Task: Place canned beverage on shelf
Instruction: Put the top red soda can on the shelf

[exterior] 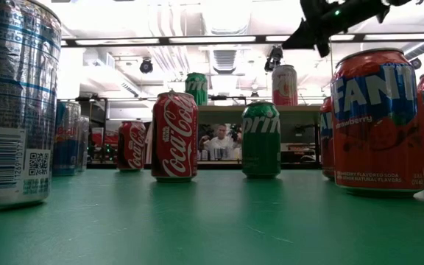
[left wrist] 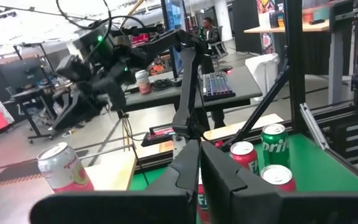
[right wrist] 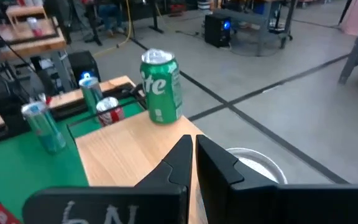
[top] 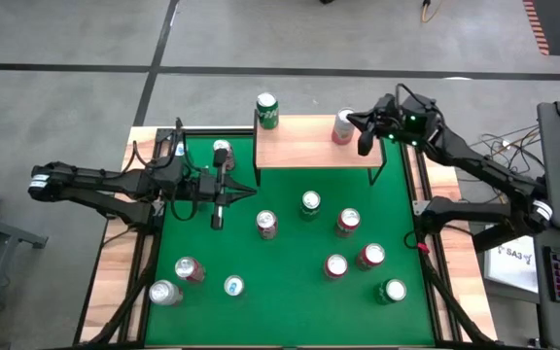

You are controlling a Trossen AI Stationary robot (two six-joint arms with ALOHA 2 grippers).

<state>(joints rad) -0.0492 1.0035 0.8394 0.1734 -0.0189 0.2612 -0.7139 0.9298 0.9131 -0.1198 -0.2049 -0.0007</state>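
Observation:
The shelf, a light wooden board on thin black legs, stands at the table's far edge. On it a green Sprite can stands upright at the far left corner and a pink-and-white can at the far right. My right gripper is shut and empty. It hovers above the board's right end, just beside the pink can's top, and the low view shows it higher than that can. My left gripper is shut and empty, level above the green table, left of the shelf.
Several cans stand upright on the green felt: a Sprite, red ones, a group at the near left, and one red can beside my left arm. Black frame bars border the table's sides.

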